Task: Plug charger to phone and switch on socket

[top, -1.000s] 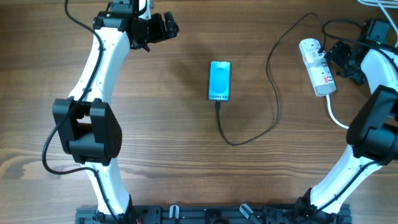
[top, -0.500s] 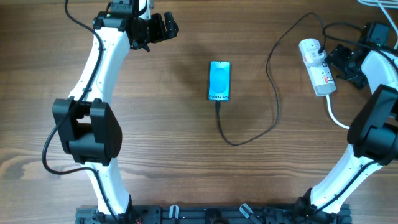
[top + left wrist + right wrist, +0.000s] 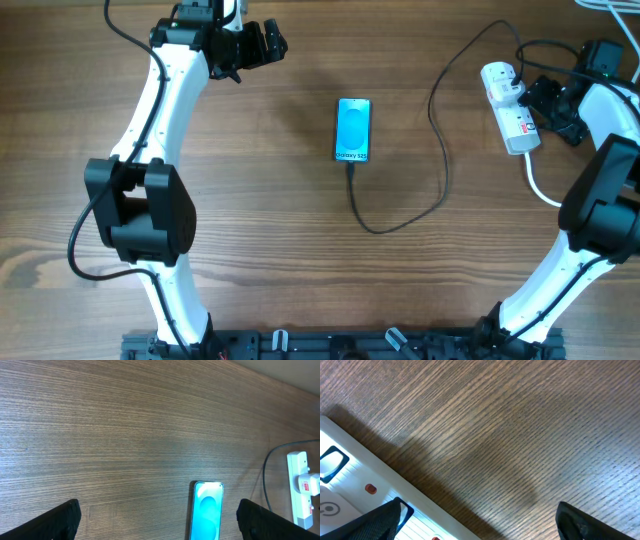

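The phone [image 3: 353, 129] lies face up mid-table, cyan screen lit; it also shows in the left wrist view [image 3: 207, 516]. The thin black charger cable [image 3: 438, 150] runs from the phone's near end in a loop to its white plug [image 3: 499, 75] in the white socket strip [image 3: 514, 122] at the right. The strip shows in the left wrist view [image 3: 298, 487] and the right wrist view [image 3: 350, 485], with red marks. My left gripper [image 3: 268, 43] is open and empty at the far left. My right gripper [image 3: 548, 103] is open, one finger over the strip's edge.
The strip's thick white cord [image 3: 538, 185] trails toward the near right. Black robot cables [image 3: 545, 45] lie at the far right corner. Bare wooden tabletop [image 3: 280, 220] surrounds the phone.
My right gripper has shifted slightly toward the socket strip. The left arm, phone and cable have not moved.
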